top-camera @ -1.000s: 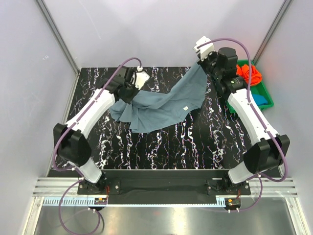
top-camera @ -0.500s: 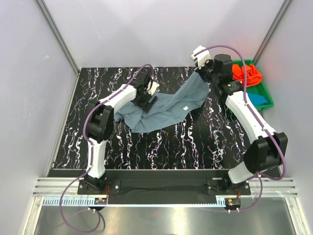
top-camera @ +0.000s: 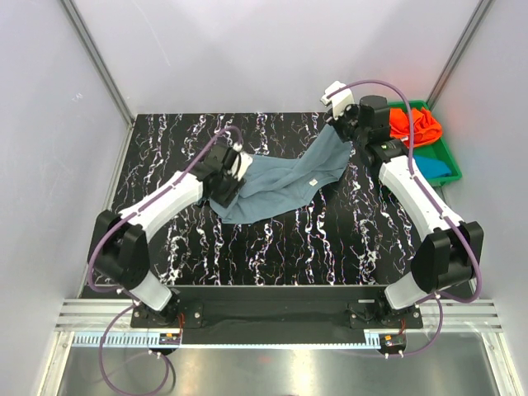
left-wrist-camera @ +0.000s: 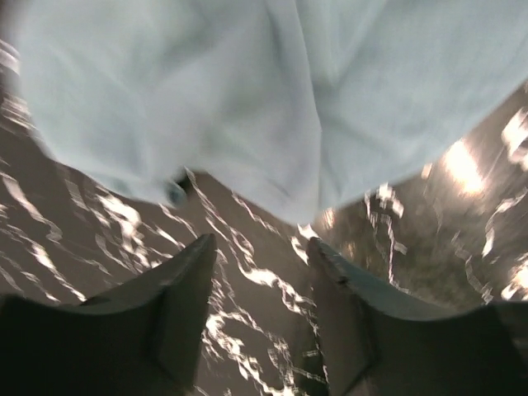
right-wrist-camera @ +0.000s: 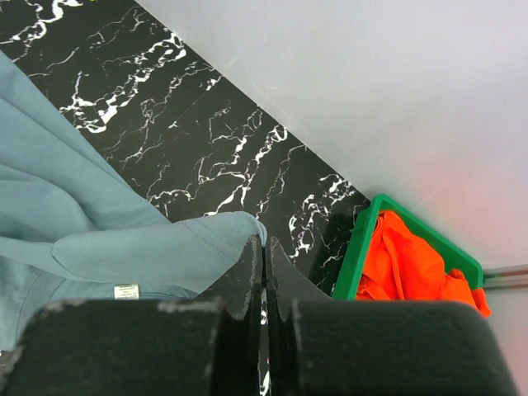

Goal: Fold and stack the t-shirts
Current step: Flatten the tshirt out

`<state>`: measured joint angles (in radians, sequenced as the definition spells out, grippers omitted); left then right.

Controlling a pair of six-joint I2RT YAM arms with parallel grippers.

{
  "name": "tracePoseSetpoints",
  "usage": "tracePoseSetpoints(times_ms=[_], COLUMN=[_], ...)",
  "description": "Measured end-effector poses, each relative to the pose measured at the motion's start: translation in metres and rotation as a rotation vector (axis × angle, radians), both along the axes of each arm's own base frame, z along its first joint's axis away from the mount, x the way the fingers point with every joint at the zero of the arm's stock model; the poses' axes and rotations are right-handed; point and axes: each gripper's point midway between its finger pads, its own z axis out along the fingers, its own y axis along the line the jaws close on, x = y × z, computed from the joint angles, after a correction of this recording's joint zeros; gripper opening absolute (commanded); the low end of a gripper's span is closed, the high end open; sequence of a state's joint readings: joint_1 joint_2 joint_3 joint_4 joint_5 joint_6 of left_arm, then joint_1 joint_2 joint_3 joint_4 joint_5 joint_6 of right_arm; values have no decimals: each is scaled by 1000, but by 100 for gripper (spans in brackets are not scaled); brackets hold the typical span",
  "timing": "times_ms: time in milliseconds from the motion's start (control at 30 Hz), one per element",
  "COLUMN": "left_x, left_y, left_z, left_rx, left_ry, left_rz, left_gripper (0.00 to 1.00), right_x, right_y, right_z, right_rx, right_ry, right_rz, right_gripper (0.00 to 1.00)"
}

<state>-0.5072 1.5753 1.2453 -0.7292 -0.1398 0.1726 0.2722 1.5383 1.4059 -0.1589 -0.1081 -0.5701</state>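
Note:
A dusty grey-blue t-shirt (top-camera: 280, 180) with a small white label (top-camera: 314, 182) lies crumpled across the middle of the black marbled table. Its far right corner is lifted, and my right gripper (top-camera: 340, 117) is shut on it; the right wrist view shows the hem (right-wrist-camera: 206, 239) pinched at the right gripper (right-wrist-camera: 265, 241). My left gripper (top-camera: 226, 191) hovers at the shirt's left end. In the left wrist view the left gripper (left-wrist-camera: 262, 243) is open with only table between its fingers, and the t-shirt (left-wrist-camera: 272, 99) hangs just ahead. An orange t-shirt (top-camera: 417, 124) and a teal-blue t-shirt (top-camera: 433, 167) lie in the tray.
The green plastic tray (top-camera: 451, 157) stands at the table's back right corner, close behind the right arm, and its rim (right-wrist-camera: 363, 247) shows in the right wrist view. White enclosure walls surround the table on three sides.
My left gripper let go of the shirt's left edge, opened and swung right, then back to the shirt's near left end. The shirt bunched narrower. The right gripper kept its hold, shifting slightly left.

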Motion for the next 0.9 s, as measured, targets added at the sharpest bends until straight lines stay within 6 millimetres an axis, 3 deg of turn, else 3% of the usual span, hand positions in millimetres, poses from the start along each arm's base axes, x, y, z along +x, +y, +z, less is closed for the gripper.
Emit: tracePoseSetpoints(times_ms=[133,233,700,900], left_x=[-21,-23,-21,-11], left_y=[7,6,-3,-9], left_z=[-38,-52,-88,-88], left_rx=[61,81,109,101], left_ry=[113,151,236,229], left_rz=[-7,-9,9,14], left_gripper=[52,52,53,48], right_x=[0,2,4,4], right_y=[2,3,4,4], right_z=[1,4,5,5], right_rx=[4,6,7,6], right_ry=[0,-5,-6,-7], right_rz=[13,16,16,16], right_gripper=[0,0,0,0])
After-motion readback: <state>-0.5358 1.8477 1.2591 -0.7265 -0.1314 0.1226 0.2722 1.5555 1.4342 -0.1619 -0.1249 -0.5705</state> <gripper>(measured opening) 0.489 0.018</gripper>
